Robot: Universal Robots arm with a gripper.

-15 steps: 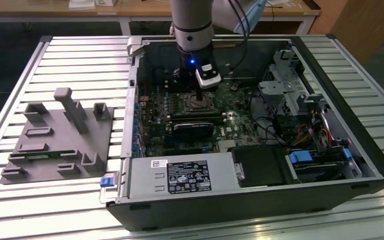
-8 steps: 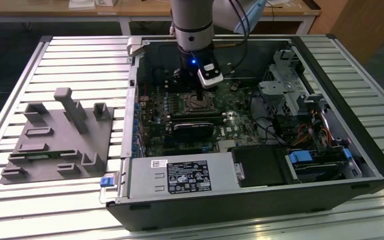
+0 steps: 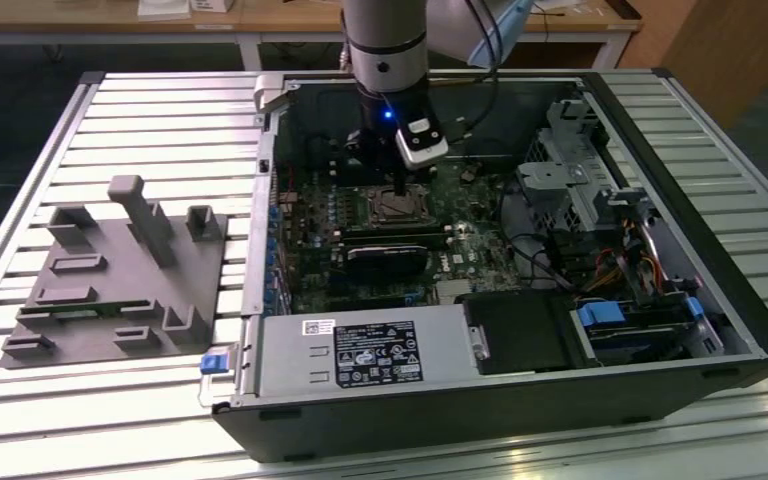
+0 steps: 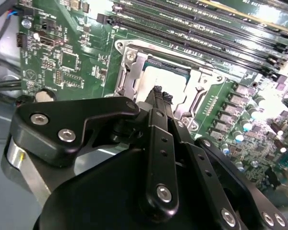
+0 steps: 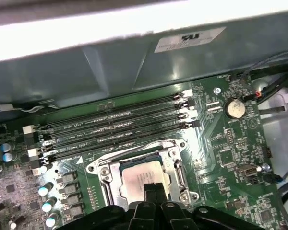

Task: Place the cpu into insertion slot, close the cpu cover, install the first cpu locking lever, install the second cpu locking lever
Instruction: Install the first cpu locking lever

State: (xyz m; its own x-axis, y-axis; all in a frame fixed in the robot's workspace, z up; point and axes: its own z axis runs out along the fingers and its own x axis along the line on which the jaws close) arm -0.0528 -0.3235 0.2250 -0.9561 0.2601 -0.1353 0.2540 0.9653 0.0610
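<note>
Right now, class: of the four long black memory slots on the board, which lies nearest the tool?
The slot bordering the cpu cover is nearest; the tool hangs over the cpu, and the other three slots lie beyond.

My fingers [image 4: 159,91]: matt black, ribbed rubbery tips. My gripper [image 4: 162,94] links: smooth black plastic-look, bright metal screws. Cpu [image 5: 143,176]: dull silvery metal top, soft sheen. Cover [image 5: 174,163]: bare grey metal, brushed, glinting at edges. Board [image 5: 225,153]: glossy green laminate. Memory slots [image 5: 120,125]: black plastic, white clips. Case [image 3: 651,110]: grey sheet metal, matt. Fixture [image 3: 117,285] beside case: matt grey plastic. Table [image 3: 157,120]: ribbed aluminium, shiny.
</note>
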